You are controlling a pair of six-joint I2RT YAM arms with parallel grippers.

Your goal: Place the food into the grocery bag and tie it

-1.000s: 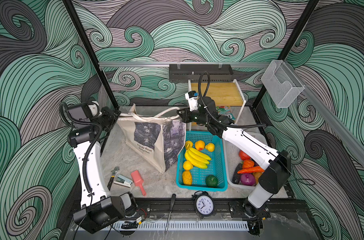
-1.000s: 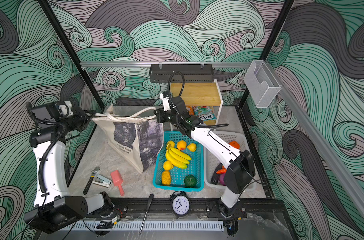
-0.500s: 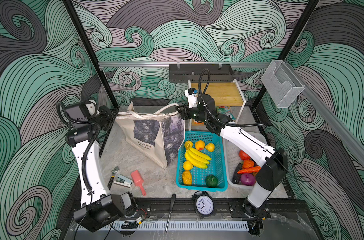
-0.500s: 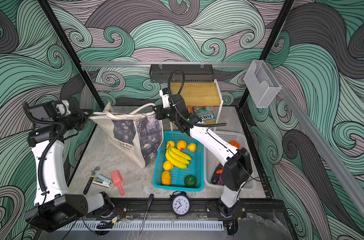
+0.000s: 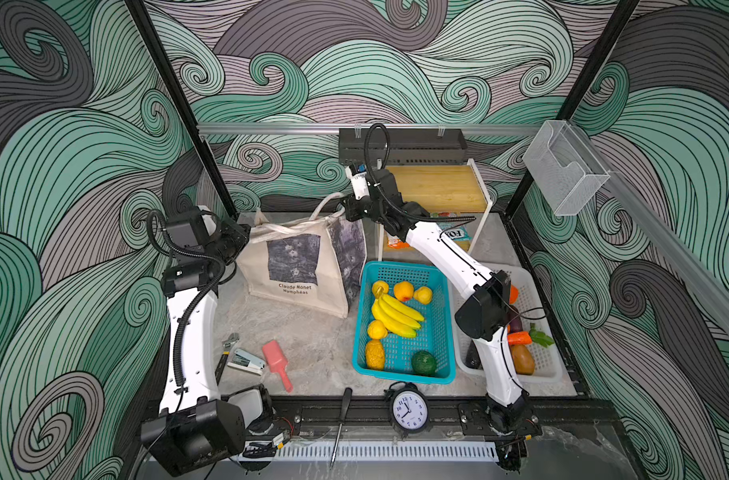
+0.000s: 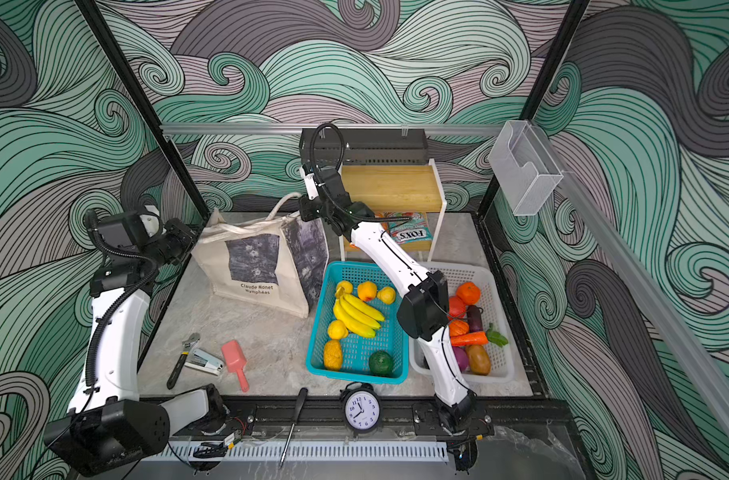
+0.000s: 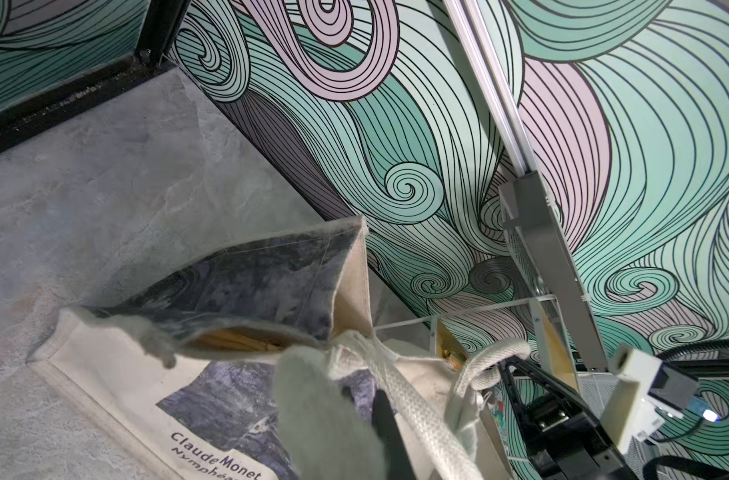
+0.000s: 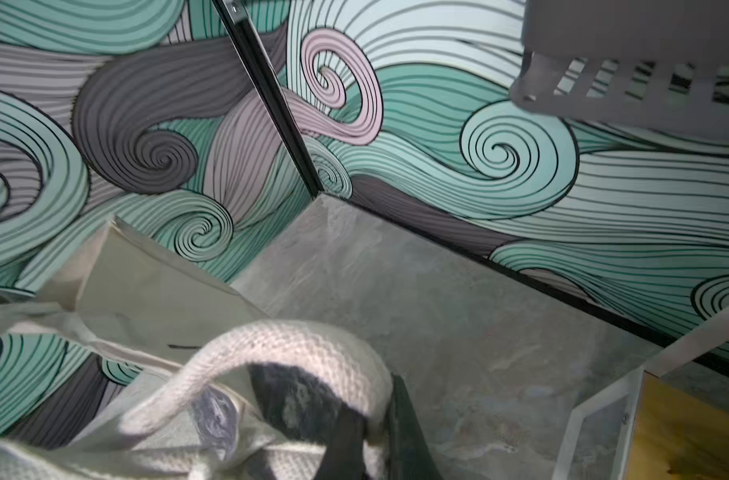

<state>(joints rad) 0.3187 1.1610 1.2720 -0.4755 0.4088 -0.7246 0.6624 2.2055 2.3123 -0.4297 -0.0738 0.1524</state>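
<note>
Left gripper (image 5: 243, 235): jaws closed narrow on the cream handles (image 5: 290, 227) at the left end of the canvas tote (image 5: 300, 266). The tote stands upright on the table (image 5: 313, 345), at 3 o'clock from this gripper and 7 o'clock from the right gripper (image 5: 347, 210) (jaws likewise clamped on the handles). Bananas (image 5: 396, 316) lie in the teal basket (image 5: 398, 266), at 4 o'clock from the tote.

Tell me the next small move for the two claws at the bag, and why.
Probably open both claws to let go of the handles. The left claw and right claw are each shut on a handle of the bag, and the pull apart is already done.
</note>
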